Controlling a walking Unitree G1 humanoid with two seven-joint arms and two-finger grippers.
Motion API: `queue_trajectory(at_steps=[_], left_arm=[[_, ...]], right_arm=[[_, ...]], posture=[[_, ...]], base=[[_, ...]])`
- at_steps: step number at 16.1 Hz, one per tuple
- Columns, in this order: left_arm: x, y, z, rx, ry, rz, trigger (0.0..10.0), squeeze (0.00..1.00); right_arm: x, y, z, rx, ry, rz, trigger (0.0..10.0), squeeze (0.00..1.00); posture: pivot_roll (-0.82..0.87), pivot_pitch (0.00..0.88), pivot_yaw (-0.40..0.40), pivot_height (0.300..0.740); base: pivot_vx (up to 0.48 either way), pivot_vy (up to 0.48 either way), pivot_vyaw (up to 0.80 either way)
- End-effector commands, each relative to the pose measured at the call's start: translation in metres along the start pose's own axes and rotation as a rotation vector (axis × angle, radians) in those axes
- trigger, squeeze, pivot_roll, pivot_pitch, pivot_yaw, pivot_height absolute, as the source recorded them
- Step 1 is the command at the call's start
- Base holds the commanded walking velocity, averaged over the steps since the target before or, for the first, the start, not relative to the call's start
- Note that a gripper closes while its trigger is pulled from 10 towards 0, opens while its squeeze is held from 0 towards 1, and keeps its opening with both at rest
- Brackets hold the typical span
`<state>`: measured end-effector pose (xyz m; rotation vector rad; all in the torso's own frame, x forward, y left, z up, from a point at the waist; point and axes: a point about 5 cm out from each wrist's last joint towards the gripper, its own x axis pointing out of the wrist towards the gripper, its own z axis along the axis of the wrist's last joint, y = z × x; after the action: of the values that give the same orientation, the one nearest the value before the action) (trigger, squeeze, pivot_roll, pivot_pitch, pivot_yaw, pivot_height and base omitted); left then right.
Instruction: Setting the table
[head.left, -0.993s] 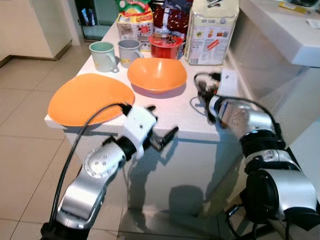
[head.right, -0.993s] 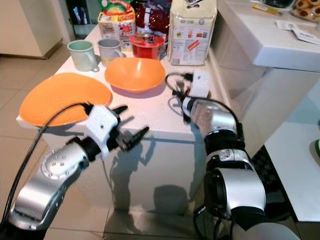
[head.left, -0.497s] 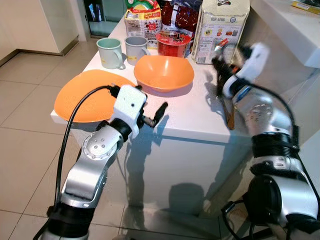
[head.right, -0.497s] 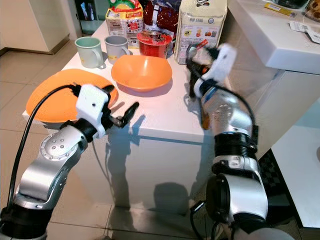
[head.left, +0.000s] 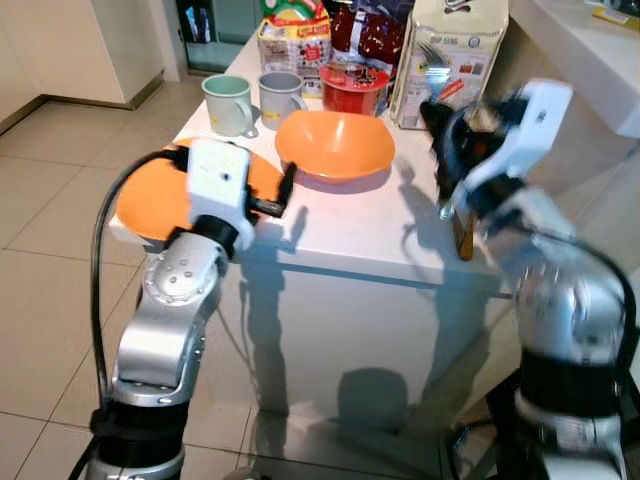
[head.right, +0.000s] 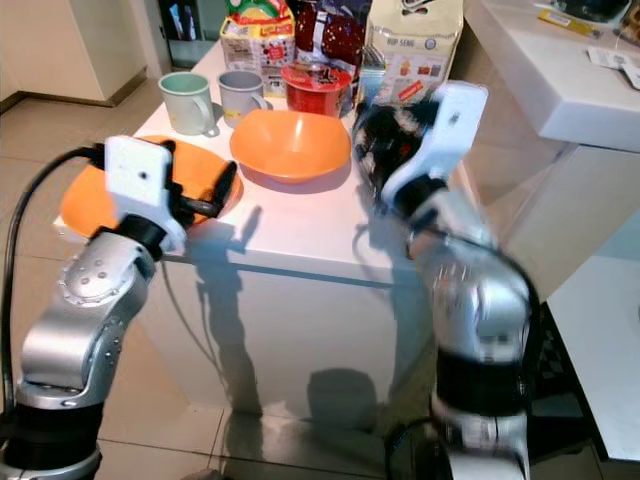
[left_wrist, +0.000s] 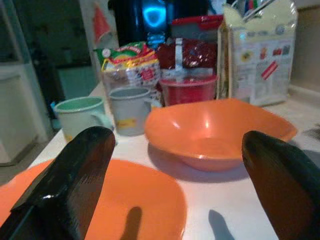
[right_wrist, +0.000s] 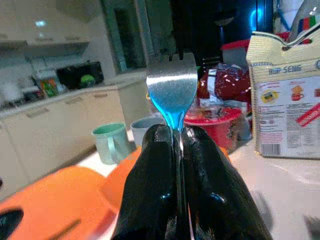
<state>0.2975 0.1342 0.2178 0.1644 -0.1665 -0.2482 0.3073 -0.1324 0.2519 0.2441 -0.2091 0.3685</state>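
Note:
On the white table (head.left: 350, 235) an orange plate (head.left: 150, 195) lies at the left front, with an orange bowl (head.left: 335, 145) behind it to the right. My left gripper (head.left: 283, 192) hovers open over the plate's right edge, its fingers (left_wrist: 75, 170) spread wide and facing the bowl (left_wrist: 215, 130). My right gripper (head.left: 452, 135) is raised above the table's right side. It is shut on a metal fork (right_wrist: 172, 85) whose tines point up out of the fingers (right_wrist: 150, 185). A brown handle end (head.left: 463, 238) lies on the table below that gripper.
A green mug (head.left: 228, 102), a grey mug (head.left: 280, 98) and a red noodle cup (head.left: 352, 85) stand behind the bowl. Snack packs (head.left: 295, 40) and a tall cracker pack (head.left: 455, 50) line the back. A white counter (head.right: 560, 90) rises on the right, and tiled floor lies to the left.
My right arm has lifted from the tabletop and now holds the fork upright in the air. The left gripper has risen from in front of the table's edge to over the plate.

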Motion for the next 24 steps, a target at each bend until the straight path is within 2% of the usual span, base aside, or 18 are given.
queue_trajectory(at_steps=[1,4,6,13,17,19,20,24], left_arm=[[-0.002,0.001,-0.001,0.028,0.021,0.003,10.0,0.00],[0.001,0.002,-0.001,0.010,0.037,-0.017,10.0,0.00],[0.001,0.004,-0.005,-0.009,0.054,-0.014,10.0,0.00],[0.001,0.004,-0.002,-0.005,0.044,-0.016,10.0,0.00],[0.005,0.008,-0.007,-0.024,0.055,0.023,10.0,0.00],[0.007,0.012,-0.011,-0.036,0.069,0.090,10.0,0.00],[0.007,0.012,-0.010,-0.026,0.068,0.090,10.0,0.00],[0.009,0.010,-0.010,-0.004,0.063,0.084,10.0,0.00]], right_arm=[[-0.007,0.004,0.008,-0.056,-0.029,-0.012,10.0,0.00],[-0.027,0.008,-0.003,-0.014,-0.034,-0.110,10.0,0.00],[-0.034,0.011,-0.007,0.001,-0.032,-0.145,10.0,0.00],[-0.031,0.011,-0.014,0.000,-0.007,-0.178,10.0,0.00],[-0.037,-0.001,-0.023,-0.078,0.055,-0.291,10.0,0.00],[-0.038,-0.009,-0.029,-0.230,0.099,-0.338,10.0,0.00],[-0.039,-0.011,-0.031,-0.256,0.104,-0.349,10.0,0.00],[-0.042,-0.011,-0.040,-0.171,0.125,-0.358,10.0,0.00]], posture=[[0.04,0.000,-0.054,0.740],[0.00,0.000,-0.001,0.740],[-0.03,0.000,0.016,0.740],[0.01,0.000,-0.016,0.740],[-0.02,0.000,0.010,0.740],[-0.02,0.000,0.010,0.740],[-0.02,0.000,0.010,0.740],[-0.01,0.000,0.013,0.740]], base=[[0.000,0.000,0.00],[-0.084,0.000,0.00],[-0.281,0.000,0.00],[-0.299,0.000,0.00],[0.000,0.000,0.00],[0.000,0.000,0.00],[0.000,0.000,0.00],[0.000,-0.269,0.00]])
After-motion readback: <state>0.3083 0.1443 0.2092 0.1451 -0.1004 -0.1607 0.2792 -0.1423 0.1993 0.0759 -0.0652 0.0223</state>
